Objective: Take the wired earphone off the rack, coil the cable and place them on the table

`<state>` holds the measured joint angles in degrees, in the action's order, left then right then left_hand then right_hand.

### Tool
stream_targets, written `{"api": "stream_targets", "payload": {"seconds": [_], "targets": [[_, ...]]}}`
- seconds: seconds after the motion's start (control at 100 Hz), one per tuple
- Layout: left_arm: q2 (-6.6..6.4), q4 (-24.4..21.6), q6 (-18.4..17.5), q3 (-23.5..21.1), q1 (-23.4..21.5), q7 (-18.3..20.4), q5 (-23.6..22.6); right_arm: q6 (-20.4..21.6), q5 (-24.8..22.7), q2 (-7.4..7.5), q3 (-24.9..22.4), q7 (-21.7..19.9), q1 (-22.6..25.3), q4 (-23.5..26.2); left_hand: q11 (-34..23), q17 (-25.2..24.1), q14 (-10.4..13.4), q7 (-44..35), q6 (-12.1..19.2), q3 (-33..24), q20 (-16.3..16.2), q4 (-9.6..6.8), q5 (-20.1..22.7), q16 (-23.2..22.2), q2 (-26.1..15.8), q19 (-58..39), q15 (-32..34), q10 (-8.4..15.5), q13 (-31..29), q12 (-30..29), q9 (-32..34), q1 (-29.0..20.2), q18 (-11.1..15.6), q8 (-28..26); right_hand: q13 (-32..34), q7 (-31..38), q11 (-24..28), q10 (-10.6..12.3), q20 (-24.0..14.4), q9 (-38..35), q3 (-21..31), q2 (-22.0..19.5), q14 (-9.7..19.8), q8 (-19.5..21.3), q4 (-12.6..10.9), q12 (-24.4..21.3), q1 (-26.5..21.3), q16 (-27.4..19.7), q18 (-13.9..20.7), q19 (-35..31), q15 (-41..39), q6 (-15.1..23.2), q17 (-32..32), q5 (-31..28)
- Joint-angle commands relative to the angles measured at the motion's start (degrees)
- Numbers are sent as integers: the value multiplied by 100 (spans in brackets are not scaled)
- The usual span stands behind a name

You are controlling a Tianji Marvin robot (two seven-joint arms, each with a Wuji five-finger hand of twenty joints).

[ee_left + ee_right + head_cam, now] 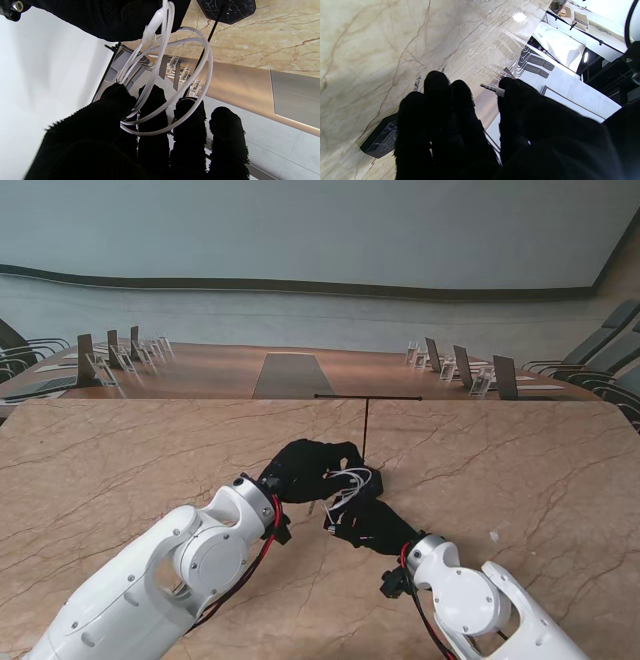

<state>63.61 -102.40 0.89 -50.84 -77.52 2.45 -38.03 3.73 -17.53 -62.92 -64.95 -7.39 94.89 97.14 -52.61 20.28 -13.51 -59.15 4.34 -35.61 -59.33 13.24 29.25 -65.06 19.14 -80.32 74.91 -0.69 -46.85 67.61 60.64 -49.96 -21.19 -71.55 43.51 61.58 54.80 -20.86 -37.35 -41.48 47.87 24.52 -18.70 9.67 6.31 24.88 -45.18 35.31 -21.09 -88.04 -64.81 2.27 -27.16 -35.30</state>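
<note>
The white earphone cable (345,485) runs between my two black-gloved hands, just in front of the rack. In the left wrist view, the cable (175,82) lies in several loops around the fingers (152,120) of my left hand (305,470), which is curled on it. My right hand (370,525) is shut on the plug end, with the metal jack plug (492,88) sticking out past its thumb. The earbuds cannot be made out. The rack (366,430) is a thin black T-shaped pole on a dark marbled base (382,140), and its bar is bare.
The beige marble table (120,470) spreads wide on both sides of the hands. A small white object (493,535) lies on it to my right. Beyond the far edge is a long brown table (290,375) with chairs and stands.
</note>
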Motion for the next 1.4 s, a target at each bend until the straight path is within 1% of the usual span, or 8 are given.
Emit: {"api": "stream_targets", "payload": {"seconds": [0.0, 0.05, 0.14, 0.26, 0.35, 0.5, 0.94, 1.39], "targets": [[8, -40, 14, -9, -40, 2, -4, 11, 4, -8, -2, -21, 22, 48, -168, -89, -77, -597, 181, -67, 24, -279, 285, -1, -100, -48, 36, -53, 123, -92, 3, -269, -68, -202, 336, 293, 8, -44, 10, -288, 468, 215, -392, 418, -152, -150, -128, -14, 84, -280, -97, 404, -104, -452], [10, -35, 11, -10, -38, -8, -10, 35, -32, 2, -7, -46, 13, 39, -158, -127, -70, -590, 197, -55, 38, -275, 275, 9, -107, -18, 0, -53, 166, -94, -14, -263, -53, -201, 455, 379, 39, -30, 2, -444, 604, 306, -397, 725, -195, -199, -119, -8, 63, -333, -128, 573, -209, -640], [6, -33, -6, -23, -33, -3, -19, 44, -48, 18, -22, -107, 13, 44, -122, -186, -78, -587, 185, -48, 71, -278, 279, 25, -104, 38, -67, -78, 221, -106, -53, -277, -24, -200, 619, 253, 61, -51, -8, -701, 890, 475, -465, 1188, -258, -261, -78, 1, -53, -390, -166, 634, -322, -997], [5, -22, -48, -59, -30, -19, -48, 35, -57, 39, -46, -191, 25, 61, 13, -263, -85, -576, 180, -67, 162, -273, 297, 73, -78, 137, -232, -97, 315, -202, -122, -281, 24, -182, 810, 101, 12, -83, -35, -991, 1172, 646, -566, 1382, -382, -325, -24, -9, -201, -448, -160, 557, -448, -1369], [1, -27, -85, -103, -39, -28, -72, 18, -72, 49, -68, -227, 46, 74, 72, -282, -98, -569, 165, -85, 220, -270, 304, 95, -59, 170, -296, -110, 330, -273, -121, -291, 19, -169, 936, -13, -20, -123, -62, -1155, 1489, 854, -618, 1497, -409, -334, 73, -11, -304, -483, -164, 512, -536, -1579], [-7, -39, -120, -156, -51, -23, -106, -8, -108, 59, -107, -256, 82, 90, 75, -258, -109, -558, 137, -107, 257, -257, 356, 109, -30, 157, -319, -128, 311, -316, -97, -299, 15, -122, 1057, -76, -29, -191, -88, -1279, 1721, 1018, -694, 1547, -422, -320, 128, -7, -406, -527, -186, 436, -636, -1720], [1, -14, -139, -186, -53, -55, -90, -164, -233, 101, -176, -396, 175, 107, 55, -286, -89, -576, 121, -120, 322, -246, 357, 126, -19, 164, -340, -121, 329, -350, -99, -300, 23, -82, 1269, -86, 48, -309, -134, -1461, 2003, 1202, -762, 1637, -443, -259, 191, 19, -568, -606, -285, 360, -820, -1909], [2, -11, -163, -240, -76, -85, -95, -347, -327, 134, -195, -522, 233, 133, 71, -321, -94, -586, 118, -133, 403, -236, 353, 161, -24, 187, -407, -106, 367, -327, -116, -300, 44, -52, 1343, -125, 63, -363, -158, -1518, 2119, 1268, -801, 1646, -433, -242, 218, 20, -646, -627, -312, 313, -882, -1960]]}}
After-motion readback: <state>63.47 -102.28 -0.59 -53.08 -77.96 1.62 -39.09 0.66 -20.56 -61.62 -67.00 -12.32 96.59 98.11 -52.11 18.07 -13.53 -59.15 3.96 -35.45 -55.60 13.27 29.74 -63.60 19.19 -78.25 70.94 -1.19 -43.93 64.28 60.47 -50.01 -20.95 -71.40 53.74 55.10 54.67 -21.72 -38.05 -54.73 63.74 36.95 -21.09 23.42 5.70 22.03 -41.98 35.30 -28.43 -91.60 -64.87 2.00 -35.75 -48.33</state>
